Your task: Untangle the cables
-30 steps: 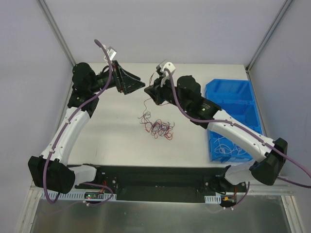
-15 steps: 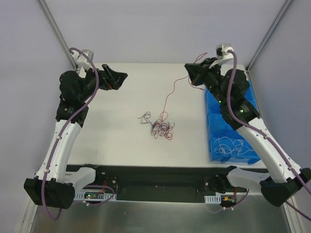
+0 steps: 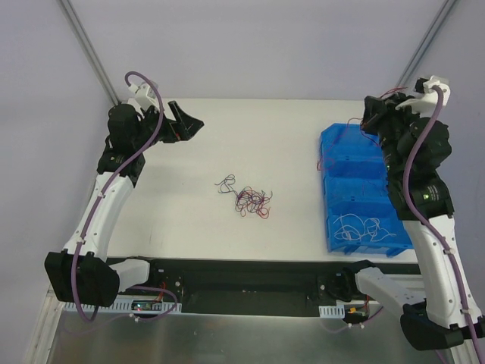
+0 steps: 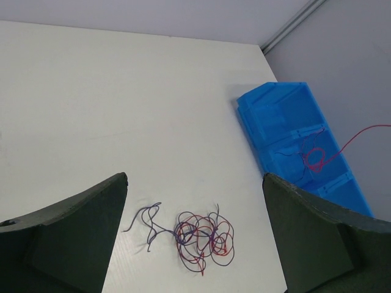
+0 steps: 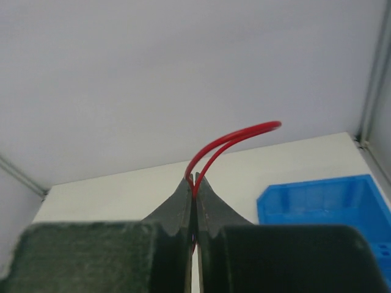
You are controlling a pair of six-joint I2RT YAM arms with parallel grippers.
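Observation:
A knotted clump of red and dark purple cables [image 3: 248, 199] lies mid-table, with a purple strand [image 3: 225, 183] trailing to its left; it also shows in the left wrist view [image 4: 201, 235]. My right gripper [image 3: 369, 115] is shut on a red cable [image 5: 229, 141] and holds it high over the far end of the blue bin [image 3: 362, 182]. The red cable hangs in the air near the bin's left edge. My left gripper [image 3: 188, 125] is open and empty, raised at the far left of the table.
The blue bin has several compartments along the table's right side; its near compartment holds white wires [image 3: 362, 227]. Metal frame posts stand at the far corners [image 3: 91, 53]. The arm bases sit on a black rail [image 3: 242, 284] at the near edge.
My right gripper has swung right and back with the red cable, pulling it free of the clump and over the blue bin. My left gripper has drawn back left and opened.

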